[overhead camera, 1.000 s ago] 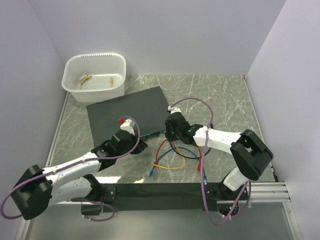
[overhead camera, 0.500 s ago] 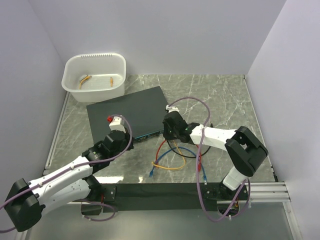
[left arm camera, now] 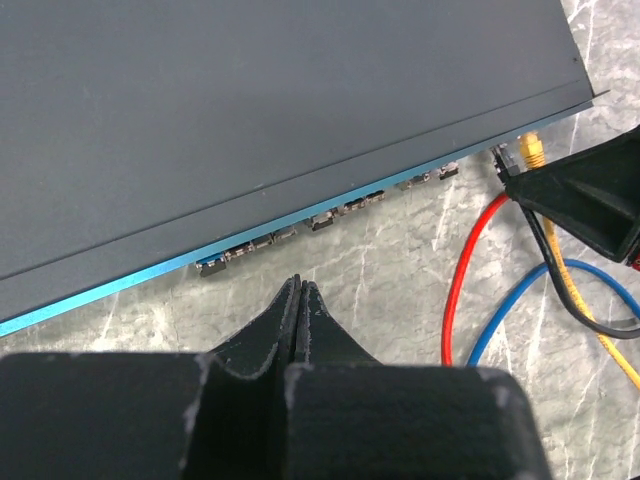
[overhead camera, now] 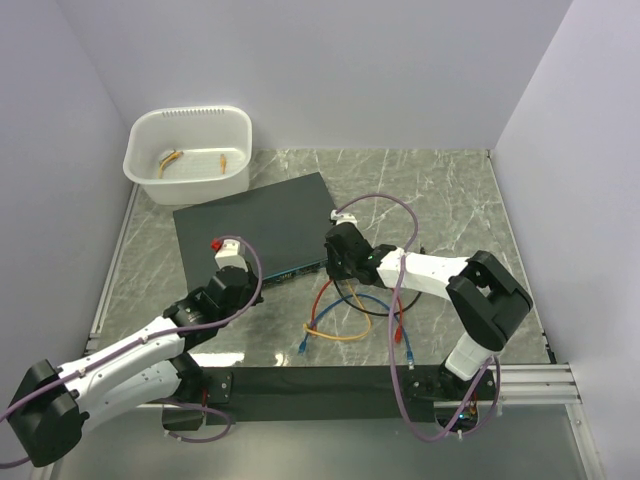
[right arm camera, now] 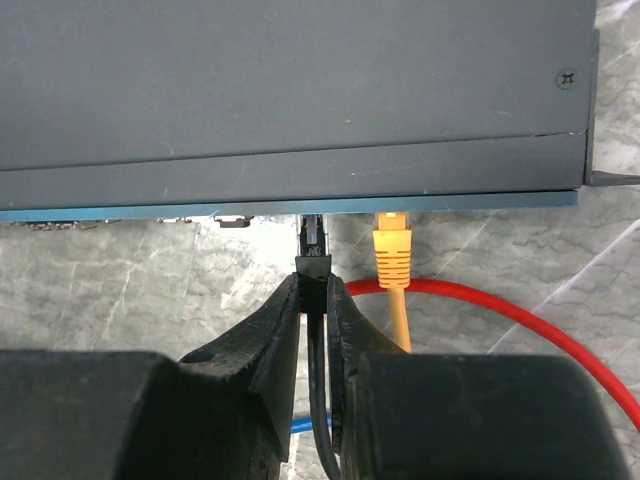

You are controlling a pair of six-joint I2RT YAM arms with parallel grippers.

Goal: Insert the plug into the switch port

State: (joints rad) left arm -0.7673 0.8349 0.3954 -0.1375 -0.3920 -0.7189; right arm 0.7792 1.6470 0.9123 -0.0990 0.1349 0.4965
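From above, I am reaching toward the flat black box [overhead camera: 255, 225]. At my left wrist, my left gripper [left arm camera: 299, 287] is pressing its fingers [left arm camera: 283, 312] together, facing the narrow teal-blue face [left arm camera: 90, 297]. At my right wrist, my right gripper [right arm camera: 313, 285] is clamping the small black plug [right arm camera: 314, 250], its tip at the switch port [right arm camera: 312, 214] beside a yellow plug [right arm camera: 392, 250].

Two grippers are showing: the left gripper [left arm camera: 299, 290] and the right gripper [right arm camera: 314, 292]. One black switch box [overhead camera: 255, 225] and one white tub [overhead camera: 190, 112] are sitting on the table [overhead camera: 450, 190]. Four cables are trailing: red cable [right arm camera: 520, 312], blue cable [left arm camera: 497, 320], yellow cable [right arm camera: 400, 320], black cable [right arm camera: 318, 400]. Two plugs are showing at the box's face: a yellow plug [right arm camera: 392, 250] and a black plug [right arm camera: 314, 245].
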